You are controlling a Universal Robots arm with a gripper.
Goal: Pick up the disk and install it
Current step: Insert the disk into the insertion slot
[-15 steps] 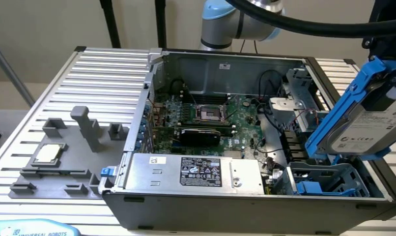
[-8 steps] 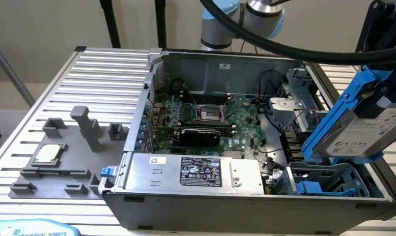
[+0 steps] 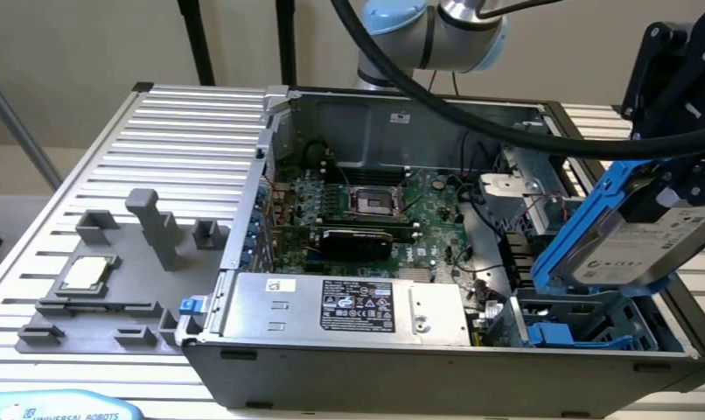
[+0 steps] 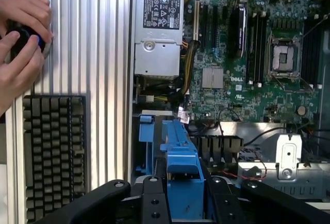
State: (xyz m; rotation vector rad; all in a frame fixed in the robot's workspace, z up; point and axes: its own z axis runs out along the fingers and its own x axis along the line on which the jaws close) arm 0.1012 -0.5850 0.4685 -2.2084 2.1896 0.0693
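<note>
Over the case's corner at the exterior view's right, my gripper (image 3: 677, 179) was clamped on the disk (image 3: 642, 247), fingers pressed against its edges. Disk was off every surface and tilted steeply, white label facing the camera, blue carrier frame (image 3: 572, 229) on its side toward the exterior view's left. It hung just above the drive bay (image 3: 576, 331), apart from it; blue rails showed inside that bay. Wrist view: blue end of the disk (image 4: 181, 157) sat between my black fingers (image 4: 154, 201).

Computer case (image 3: 446, 372) lay open on the ridged metal table (image 3: 189, 131). Motherboard (image 3: 365, 214) was exposed, CPU socket (image 3: 373, 199) near its middle. Silver power supply (image 3: 341, 306) with a black label sat along the case's near wall, to the exterior view's left of the bay. Black cables (image 3: 470, 109) from my arm (image 3: 452, 31) crossed over the case.

Grey fixture (image 3: 119, 302) sat on the table at the exterior view's left, apart from the case, with a small silver CPU chip (image 3: 84, 273) resting on it. Wrist view also caught a dark keyboard (image 4: 54, 152) on the table beside the case, and a person's hands (image 4: 18, 72) near it holding a small dark object; couldn't tell what it was.
</note>
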